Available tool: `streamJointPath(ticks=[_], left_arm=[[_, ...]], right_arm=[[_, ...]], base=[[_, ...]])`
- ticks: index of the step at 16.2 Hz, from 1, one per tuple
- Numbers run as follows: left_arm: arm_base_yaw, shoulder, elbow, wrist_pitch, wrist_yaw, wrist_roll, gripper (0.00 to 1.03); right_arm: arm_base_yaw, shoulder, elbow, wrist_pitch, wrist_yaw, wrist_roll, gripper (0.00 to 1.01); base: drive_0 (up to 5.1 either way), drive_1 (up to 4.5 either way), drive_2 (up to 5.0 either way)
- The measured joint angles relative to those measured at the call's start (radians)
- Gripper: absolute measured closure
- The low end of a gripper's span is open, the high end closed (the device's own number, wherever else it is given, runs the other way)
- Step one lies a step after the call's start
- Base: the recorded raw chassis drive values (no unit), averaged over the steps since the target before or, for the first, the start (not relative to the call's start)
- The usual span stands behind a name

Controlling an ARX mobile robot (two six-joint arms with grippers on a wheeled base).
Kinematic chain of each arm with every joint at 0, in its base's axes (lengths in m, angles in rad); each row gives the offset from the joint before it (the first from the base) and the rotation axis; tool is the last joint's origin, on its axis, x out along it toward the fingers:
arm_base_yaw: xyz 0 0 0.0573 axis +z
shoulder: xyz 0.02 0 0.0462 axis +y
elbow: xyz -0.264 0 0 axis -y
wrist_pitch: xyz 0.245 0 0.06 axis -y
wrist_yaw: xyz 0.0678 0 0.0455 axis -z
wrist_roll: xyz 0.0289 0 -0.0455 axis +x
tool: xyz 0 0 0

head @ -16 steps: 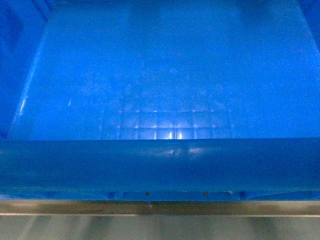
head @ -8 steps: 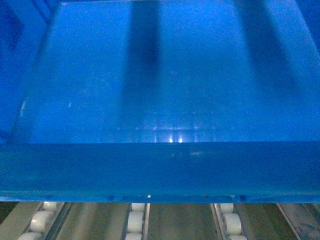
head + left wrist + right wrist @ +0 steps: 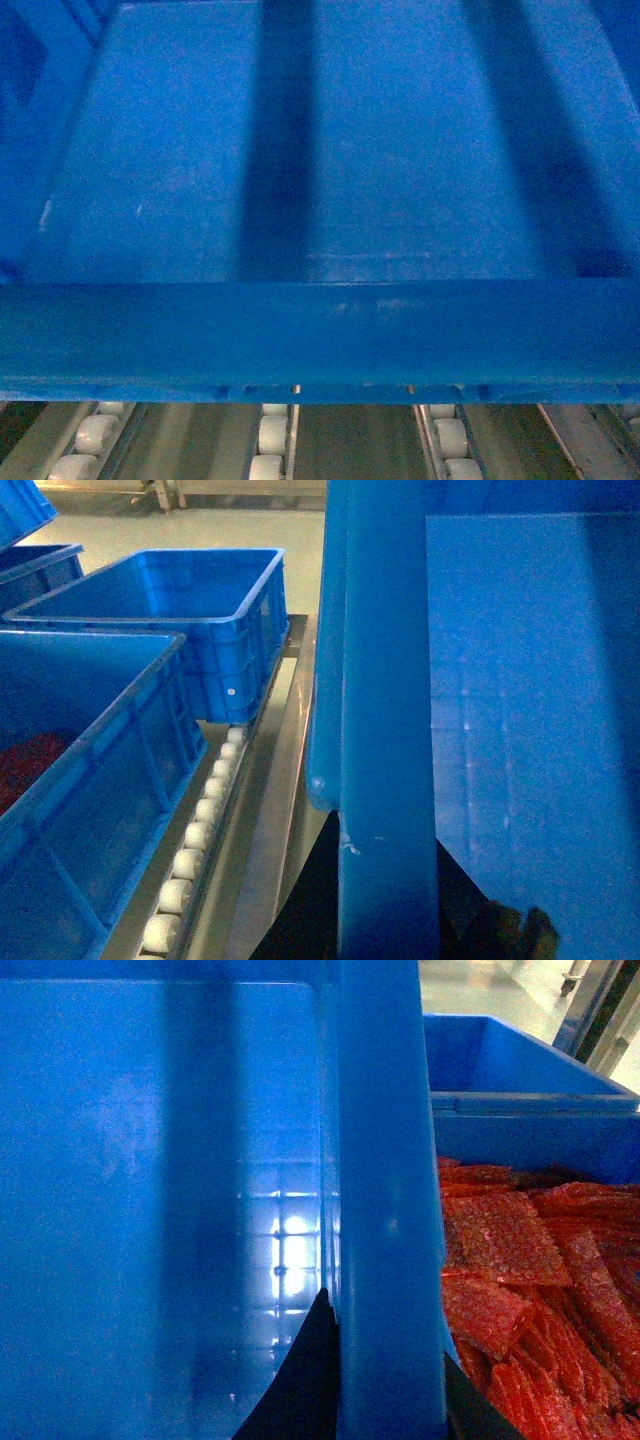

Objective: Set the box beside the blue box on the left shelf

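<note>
Here the box [image 3: 320, 330] fills the head view, carried between both arms above the shelf's roller tracks [image 3: 272, 440], with the left hand [image 3: 390, 900] clamped over its left wall and the right hand [image 3: 385, 1390] clamped over its right wall. The lane is tight: blue crates [image 3: 190, 610] sit just beside it on the left and a crate of red packets [image 3: 540, 1290] on the right, so any sideways drift could knock a rim against a neighbour. I judge a tilted set-down risky too, since the rollers would let the box run.
</note>
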Motion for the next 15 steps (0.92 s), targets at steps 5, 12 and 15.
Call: streamJointPath(ticks=[5, 12, 15], left_arm=[[0.000, 0.000, 0.000, 0.000, 0.000, 0.000, 0.94], [0.000, 0.000, 0.000, 0.000, 0.000, 0.000, 0.94], [0.000, 0.000, 0.000, 0.000, 0.000, 0.000, 0.94]], right_arm=[[0.000, -0.002, 0.000, 0.000, 0.000, 0.000, 0.92], [0.000, -0.002, 0.000, 0.000, 0.000, 0.000, 0.92], [0.000, -0.002, 0.000, 0.000, 0.000, 0.000, 0.92]], base=[[0.0, 0.00, 0.0], [0.0, 0.00, 0.0], [0.0, 0.00, 0.0]])
